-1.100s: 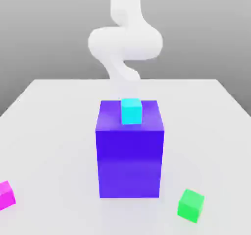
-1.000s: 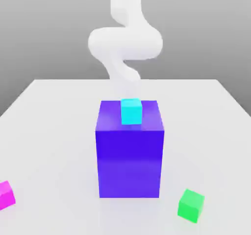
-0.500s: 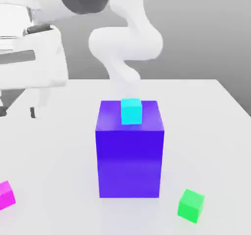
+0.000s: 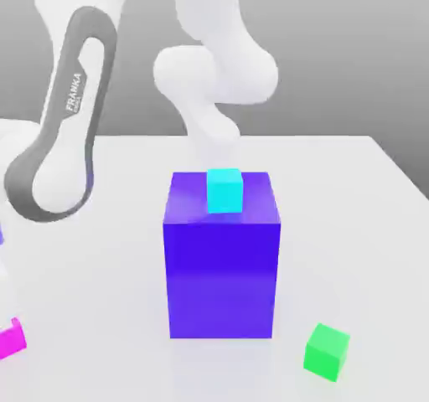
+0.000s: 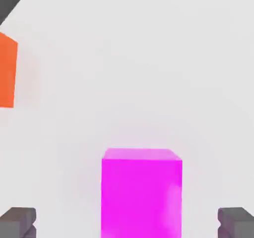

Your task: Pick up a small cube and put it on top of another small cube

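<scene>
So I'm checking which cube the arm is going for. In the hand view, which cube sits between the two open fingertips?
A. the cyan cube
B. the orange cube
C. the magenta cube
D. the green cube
C: in the hand view the magenta cube lies between the two dark fingertips of the open gripper, apart from both, while the orange cube sits off at the picture's edge.

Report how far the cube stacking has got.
Done: nothing is stacked by the arm yet. In hand: the open end effector straddles the magenta cube, its fingers clear of both sides. Left: grasp it, lift, and set it on another small cube.
</scene>
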You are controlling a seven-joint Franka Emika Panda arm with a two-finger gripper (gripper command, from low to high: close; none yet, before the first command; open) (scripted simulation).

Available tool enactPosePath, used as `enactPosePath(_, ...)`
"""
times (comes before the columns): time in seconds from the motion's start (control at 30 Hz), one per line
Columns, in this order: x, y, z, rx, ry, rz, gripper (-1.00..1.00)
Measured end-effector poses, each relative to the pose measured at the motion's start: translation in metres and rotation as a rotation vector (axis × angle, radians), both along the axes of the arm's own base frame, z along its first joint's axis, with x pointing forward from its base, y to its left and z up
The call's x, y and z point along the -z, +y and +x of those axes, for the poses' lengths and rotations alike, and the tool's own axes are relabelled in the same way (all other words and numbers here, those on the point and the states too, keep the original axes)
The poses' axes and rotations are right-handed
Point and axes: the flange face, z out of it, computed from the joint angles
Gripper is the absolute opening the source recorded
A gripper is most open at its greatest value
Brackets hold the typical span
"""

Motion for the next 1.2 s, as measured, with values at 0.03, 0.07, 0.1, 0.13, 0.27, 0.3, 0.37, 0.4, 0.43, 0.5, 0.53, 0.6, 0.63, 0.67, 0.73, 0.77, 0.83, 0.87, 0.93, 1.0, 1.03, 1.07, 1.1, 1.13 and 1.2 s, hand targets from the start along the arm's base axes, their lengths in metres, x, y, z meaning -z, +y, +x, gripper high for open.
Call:
enactPosePath(0.03,0.013,0.000,-0.001,0.002,0.001,0.001,-1.00)
enactPosePath(0.07,0.013,0.000,-0.001,0.002,0.001,0.001,-1.00)
enactPosePath(0.1,0.013,0.000,-0.001,0.002,0.001,0.001,-1.00)
enactPosePath(0.13,0.013,0.000,-0.001,0.002,0.001,0.001,-1.00)
enactPosePath(0.27,0.015,0.000,-0.001,0.003,0.001,0.001,-1.00)
enactPosePath(0.3,0.005,0.000,-0.001,0.002,0.001,0.000,-1.00)
enactPosePath(0.37,-0.020,0.000,-0.001,0.002,0.001,0.000,-1.00)
enactPosePath(0.4,-0.033,0.000,-0.001,0.001,0.001,0.001,-1.00)
enactPosePath(0.43,-0.040,0.015,0.008,-0.048,0.001,0.008,-1.00)
enactPosePath(0.5,-0.045,0.065,0.034,-0.213,0.001,0.025,-1.00)
enactPosePath(0.53,-0.047,0.090,0.045,-0.294,0.002,0.031,-1.00)
enactPosePath(0.6,-0.052,0.139,0.062,-0.453,0.002,0.041,-1.00)
enactPosePath(0.63,-0.054,0.164,0.068,-0.532,0.002,0.044,-1.00)
enactPosePath(0.67,-0.056,0.189,0.073,-0.611,0.002,0.046,-1.00)
enactPosePath(0.73,-0.062,0.239,0.078,-0.770,0.002,0.048,-1.00)
enactPosePath(0.77,-0.065,0.264,0.079,-0.850,0.002,0.048,-1.00)
enactPosePath(0.83,-0.071,0.314,0.075,-1.012,0.002,0.044,-1.00)
enactPosePath(0.87,-0.074,0.339,0.072,-1.095,0.002,0.041,-1.00)
enactPosePath(0.93,-0.079,0.389,0.061,-1.267,0.002,0.030,-1.00)
enactPosePath(1.0,-0.072,0.440,0.050,-1.441,0.004,0.016,-1.00)
enactPosePath(1.03,-0.061,0.464,0.044,-1.527,0.005,0.008,-1.00)
enactPosePath(1.07,-0.048,0.480,0.040,-1.583,0.005,0.004,-1.00)
enactPosePath(1.1,-0.037,0.488,0.037,-1.612,0.004,0.002,1.00)
enactPosePath(1.13,-0.037,0.488,0.037,-1.612,0.004,0.002,1.00)
enactPosePath(1.2,-0.037,0.488,0.037,-1.612,0.004,0.002,1.00)
